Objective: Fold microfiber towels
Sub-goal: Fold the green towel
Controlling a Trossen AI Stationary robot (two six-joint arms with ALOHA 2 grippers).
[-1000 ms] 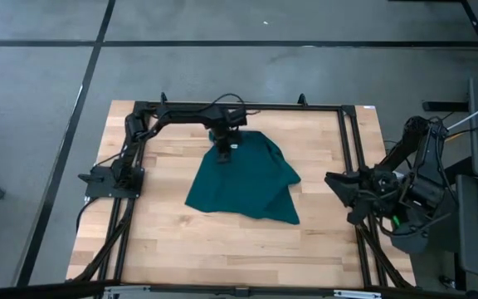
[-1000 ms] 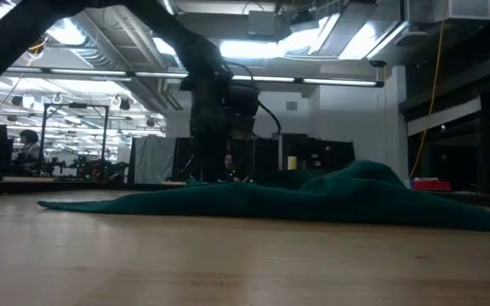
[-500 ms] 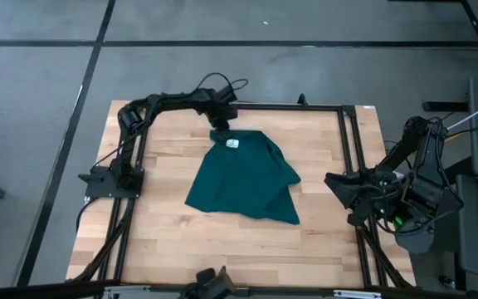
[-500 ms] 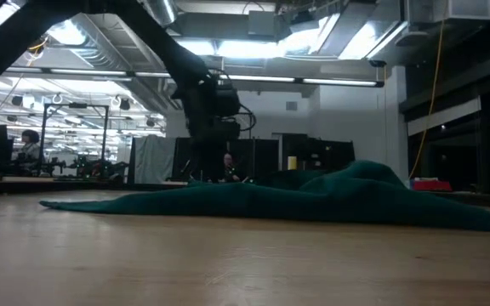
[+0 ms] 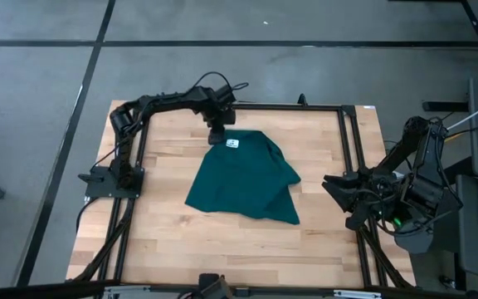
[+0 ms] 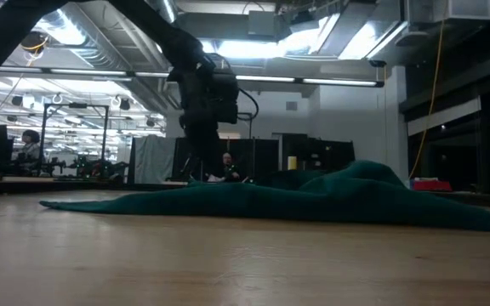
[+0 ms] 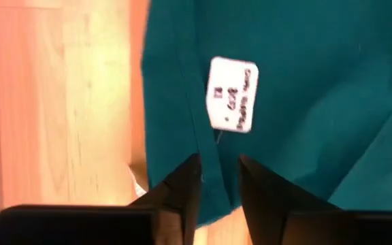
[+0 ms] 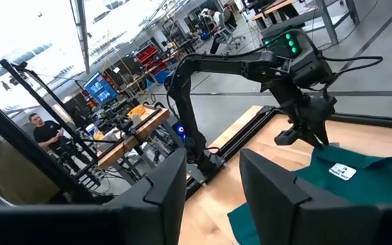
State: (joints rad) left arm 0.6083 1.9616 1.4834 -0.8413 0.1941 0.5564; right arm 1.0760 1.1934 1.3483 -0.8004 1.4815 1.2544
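The dark teal towel [image 5: 243, 178] lies rumpled in the middle of the wooden table, with its small white label [image 5: 232, 142] face up near its far corner. In the low view the towel [image 6: 313, 200] rises in a low hump toward its right end. My left gripper [image 5: 215, 135] hovers over the towel's far corner, lifted off it, its fingers slightly apart and empty. In the left wrist view [image 7: 220, 180] they frame the towel's hemmed edge [image 7: 189, 102] and the label [image 7: 232, 94]. My right gripper [image 5: 332, 184] waits open at the table's right edge, clear of the towel.
A black rail frame [image 5: 247, 106] runs around the table top; the left arm's base [image 5: 110, 178] stands on its left rail. Bare wood [image 5: 222, 249] lies between the towel and the near edge. A person [image 8: 43, 129] stands in the room behind.
My left gripper has gone from the towel's far corner toward the table's far edge, and has risen off the cloth. The white label, covered by it before, now shows. The towel has stayed where it was.
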